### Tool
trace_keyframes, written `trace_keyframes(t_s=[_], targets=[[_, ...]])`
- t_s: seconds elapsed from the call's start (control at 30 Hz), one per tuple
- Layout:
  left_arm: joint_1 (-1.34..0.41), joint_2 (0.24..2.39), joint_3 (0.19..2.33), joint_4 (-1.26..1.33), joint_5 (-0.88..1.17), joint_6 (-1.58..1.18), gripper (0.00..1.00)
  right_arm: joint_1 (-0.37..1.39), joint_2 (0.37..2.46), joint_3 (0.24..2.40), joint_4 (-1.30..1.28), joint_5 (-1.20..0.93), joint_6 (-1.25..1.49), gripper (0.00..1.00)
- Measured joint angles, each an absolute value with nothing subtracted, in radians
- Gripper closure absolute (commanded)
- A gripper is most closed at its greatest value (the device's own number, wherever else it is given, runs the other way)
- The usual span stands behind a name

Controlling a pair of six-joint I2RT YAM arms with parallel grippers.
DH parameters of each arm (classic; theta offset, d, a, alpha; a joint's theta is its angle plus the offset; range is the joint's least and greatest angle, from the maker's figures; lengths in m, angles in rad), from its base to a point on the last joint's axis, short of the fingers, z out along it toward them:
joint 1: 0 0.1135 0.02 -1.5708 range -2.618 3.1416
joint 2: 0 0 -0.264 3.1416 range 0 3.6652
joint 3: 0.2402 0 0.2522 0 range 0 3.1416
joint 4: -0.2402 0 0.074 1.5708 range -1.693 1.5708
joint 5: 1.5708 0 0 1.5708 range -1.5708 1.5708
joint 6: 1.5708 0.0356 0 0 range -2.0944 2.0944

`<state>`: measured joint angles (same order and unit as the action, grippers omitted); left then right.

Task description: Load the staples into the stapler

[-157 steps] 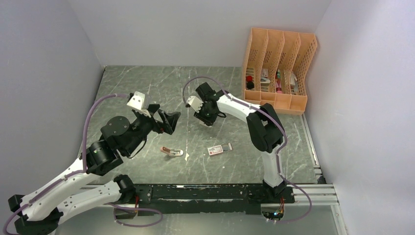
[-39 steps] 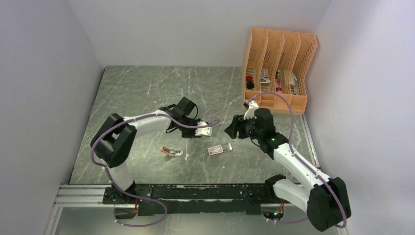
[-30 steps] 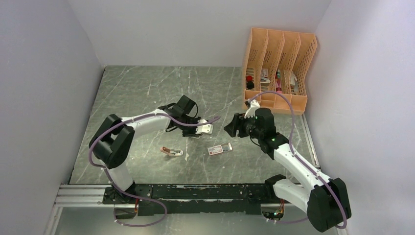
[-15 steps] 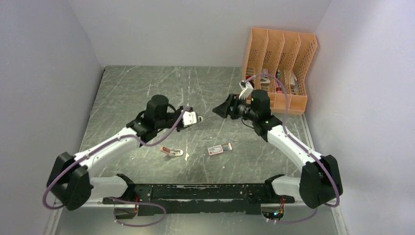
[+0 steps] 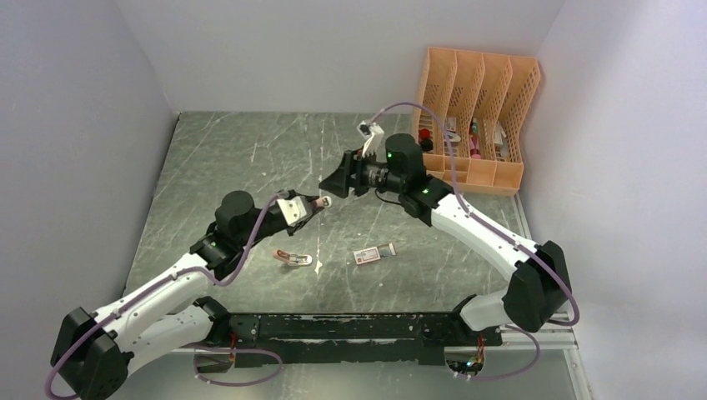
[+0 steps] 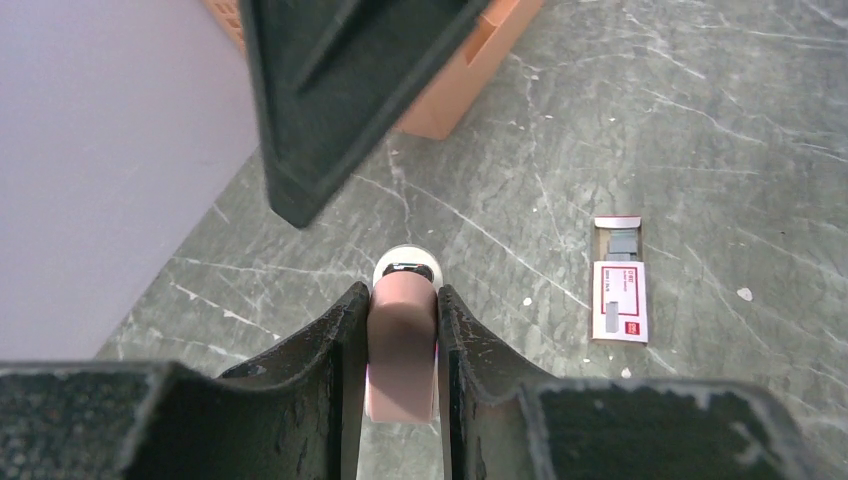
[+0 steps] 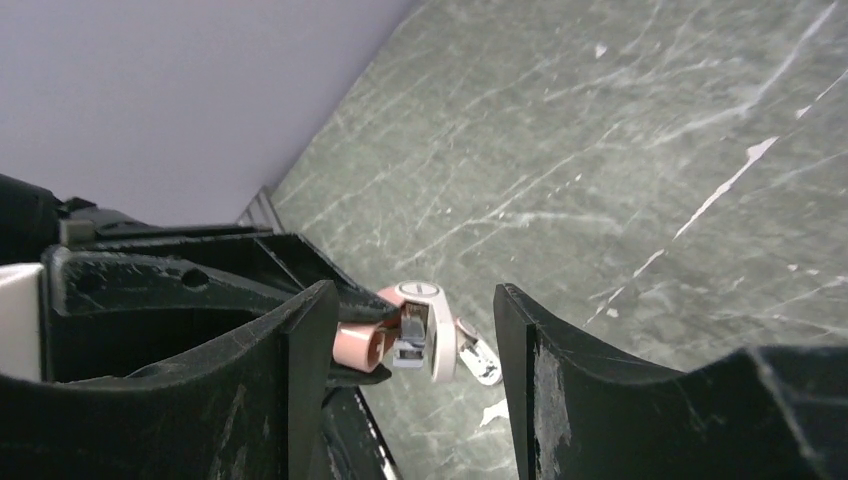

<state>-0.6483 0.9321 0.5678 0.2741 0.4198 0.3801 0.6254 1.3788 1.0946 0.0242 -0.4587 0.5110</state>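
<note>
My left gripper (image 5: 315, 203) is shut on a salmon-pink mini stapler (image 6: 402, 345), held above the mid-table with its white, metal-tipped end (image 7: 432, 335) pointing away from the wrist. My right gripper (image 7: 412, 296) stands open facing it, its fingers still short of the stapler's end. In the top view the right gripper (image 5: 338, 182) is just up and right of the stapler (image 5: 323, 201). The staples (image 5: 373, 252) lie flat on the table in a red-and-white box with its grey tray slid partly out, also seen in the left wrist view (image 6: 620, 297).
A second salmon stapler (image 5: 293, 258) lies open on the table left of the staples box, with a small white scrap (image 5: 318, 267) beside it. An orange slotted file organizer (image 5: 475, 117) with small items stands at the back right. Grey walls close in the marbled table (image 5: 250, 150).
The right gripper has swung left across the table until its open fingers are near the stapler's end. The left gripper has shifted slightly left, still holding the stapler.
</note>
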Motion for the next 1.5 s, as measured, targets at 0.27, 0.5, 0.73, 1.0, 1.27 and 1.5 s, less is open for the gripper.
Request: trace_keyframes(t_s=[0.27, 0.5, 0.73, 1.0, 1.27, 1.5], targets=[[-0.648, 0.868, 0.519, 0.29, 0.363, 0.366, 0.93, 0.677, 1.412, 1.107, -0.062, -0.379, 0.479, 0.38], [-0.648, 0.855, 0.508, 0.295, 0.339, 0.362, 0.93, 0.692, 1.413, 1.107, -0.113, -0.348, 0.44, 0.38], [-0.648, 0.866, 0.508, 0.297, 0.336, 0.361, 0.93, 0.702, 1.423, 1.107, -0.134, -0.355, 0.414, 0.38], [-0.648, 0.87, 0.508, 0.297, 0.336, 0.362, 0.93, 0.705, 1.438, 1.109, -0.152, -0.322, 0.406, 0.46], [-0.648, 0.858, 0.508, 0.321, 0.338, 0.34, 0.93, 0.708, 1.469, 1.118, -0.191, -0.268, 0.406, 0.47], [-0.648, 0.848, 0.507, 0.385, 0.344, 0.304, 0.93, 0.709, 1.51, 1.118, -0.19, -0.267, 0.408, 0.47]])
